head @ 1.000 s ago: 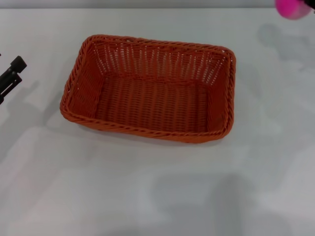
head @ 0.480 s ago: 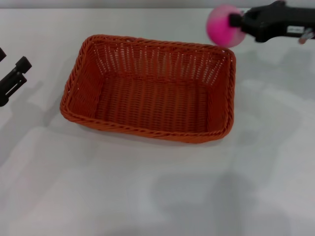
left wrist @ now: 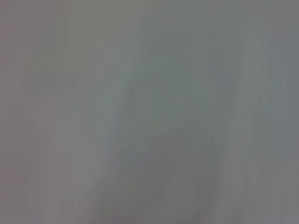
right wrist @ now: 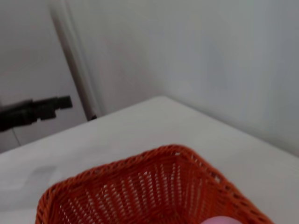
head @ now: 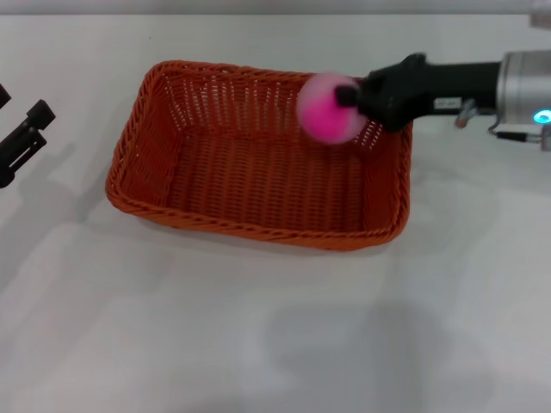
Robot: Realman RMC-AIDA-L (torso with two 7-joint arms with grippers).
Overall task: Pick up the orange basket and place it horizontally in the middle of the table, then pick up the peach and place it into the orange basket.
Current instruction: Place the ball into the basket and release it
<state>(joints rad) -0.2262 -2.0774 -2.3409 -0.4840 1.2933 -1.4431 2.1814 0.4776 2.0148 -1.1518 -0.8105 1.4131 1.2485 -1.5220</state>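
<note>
1. While the tabletop (head: 258, 344) lies the same as 1 second ago, the orange basket (head: 258, 155) has not moved either: it sits lengthwise across the middle, so I judge step 1 done.
2. The right gripper (head: 349, 96) has swung in from the far right corner and now reaches over the basket's far right rim, jaws clamped on the peach (head: 329, 107).
3. The peach, outside the basket half a second ago, now hangs above its inside, not yet down; letting go looks like the remaining step.
4. The left gripper (head: 21, 138) waits at the left edge; its jaws stand open.
</note>
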